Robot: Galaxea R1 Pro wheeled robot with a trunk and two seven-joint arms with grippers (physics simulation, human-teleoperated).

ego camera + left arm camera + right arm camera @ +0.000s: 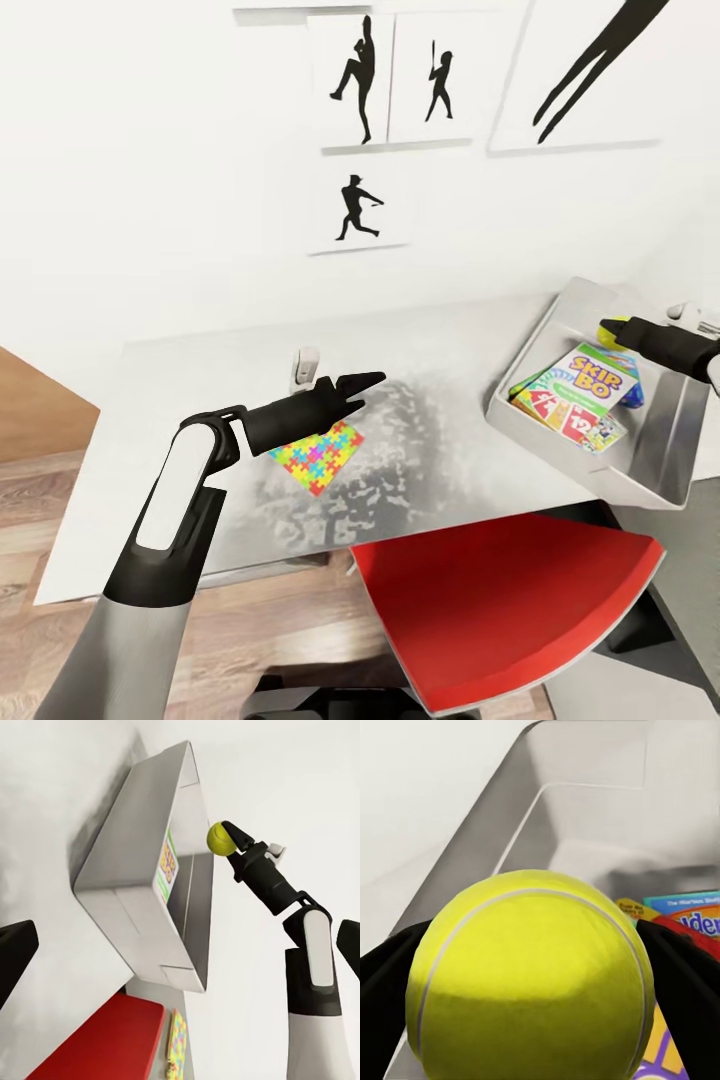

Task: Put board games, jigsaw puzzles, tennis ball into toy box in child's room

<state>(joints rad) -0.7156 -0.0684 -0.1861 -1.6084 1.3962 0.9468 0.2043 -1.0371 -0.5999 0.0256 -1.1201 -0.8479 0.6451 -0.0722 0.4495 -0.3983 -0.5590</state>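
Note:
My right gripper is shut on the yellow-green tennis ball and holds it above the light grey toy box at the table's right end. In the right wrist view the tennis ball sits between the black fingers, with the toy box below it. Flat printed board games lie inside the box. A multicoloured jigsaw puzzle lies flat on the pale table. My left gripper hovers just above and beyond it; its fingers stand wide apart, open and empty.
A red chair seat sits under the table's front edge, right of my left arm. A small white part sticks out from the left gripper. Black silhouette sports pictures hang on the white wall. Wood floor shows at left.

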